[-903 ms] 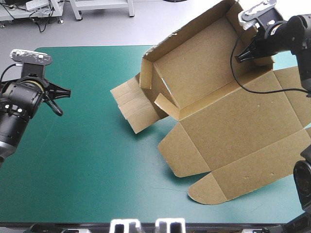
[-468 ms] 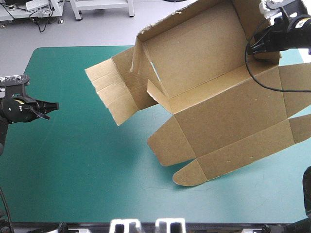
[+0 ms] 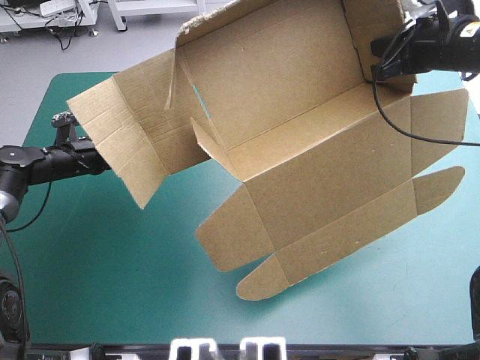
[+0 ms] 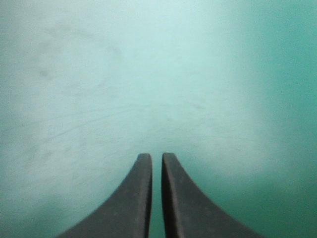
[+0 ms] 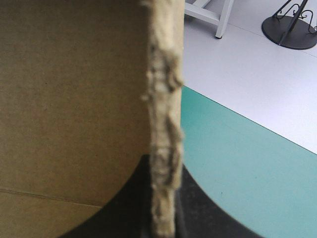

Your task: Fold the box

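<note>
Right fingers [image 5: 124,198] clamp the box [image 3: 300,150], now swung higher, leftward. Left fingers [image 4: 133,198], closed empty, have neared it, likely for folding.

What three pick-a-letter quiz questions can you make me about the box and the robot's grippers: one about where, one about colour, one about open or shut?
1. Where does the right gripper grip the box?
A) its rounded front flap
B) its far right wall
C) its left flap

2. What colour is the table cover?
A) red
B) white
C) teal-green

3. How are the left gripper's fingers?
A) shut, holding nothing
B) wide open
C) shut on the box

Answers:
1 B: the high view shows its fingers at that far right wall.
2 C: teal-green shows all around the box.
3 A: the left wrist view shows them nearly touching, with only bare cover ahead.
</note>
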`<state>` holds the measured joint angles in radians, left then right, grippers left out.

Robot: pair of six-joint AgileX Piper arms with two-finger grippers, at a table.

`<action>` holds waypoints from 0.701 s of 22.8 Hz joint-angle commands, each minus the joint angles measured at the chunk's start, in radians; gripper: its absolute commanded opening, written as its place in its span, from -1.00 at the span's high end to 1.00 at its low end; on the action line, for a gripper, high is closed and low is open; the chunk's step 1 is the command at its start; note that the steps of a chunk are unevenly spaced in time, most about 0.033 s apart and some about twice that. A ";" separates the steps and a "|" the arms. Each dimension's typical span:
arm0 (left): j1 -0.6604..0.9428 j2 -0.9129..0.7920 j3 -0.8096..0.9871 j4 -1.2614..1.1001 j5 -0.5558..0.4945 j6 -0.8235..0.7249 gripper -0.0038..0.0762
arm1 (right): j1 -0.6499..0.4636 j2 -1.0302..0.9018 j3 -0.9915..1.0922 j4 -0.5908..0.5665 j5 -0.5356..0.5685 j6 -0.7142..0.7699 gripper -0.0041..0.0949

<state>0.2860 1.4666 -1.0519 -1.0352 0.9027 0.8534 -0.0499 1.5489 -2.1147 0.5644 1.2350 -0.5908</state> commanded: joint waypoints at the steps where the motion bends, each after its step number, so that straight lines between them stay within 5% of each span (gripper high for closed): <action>1: 0.000 0.002 -0.024 -0.278 0.130 0.165 0.77 | -0.008 -0.040 -0.031 0.057 0.020 -0.002 0.95; 7: -0.002 0.014 -0.024 -0.496 0.402 0.272 0.77 | -0.008 -0.039 -0.029 0.054 0.002 -0.002 0.95; 16: -0.188 -0.088 -0.024 -0.525 0.400 0.267 0.77 | -0.006 0.034 -0.029 0.060 -0.001 0.026 0.95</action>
<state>0.1444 1.4263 -1.0519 -1.4790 1.1903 1.1140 -0.0499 1.5993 -2.1147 0.5670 1.2350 -0.5821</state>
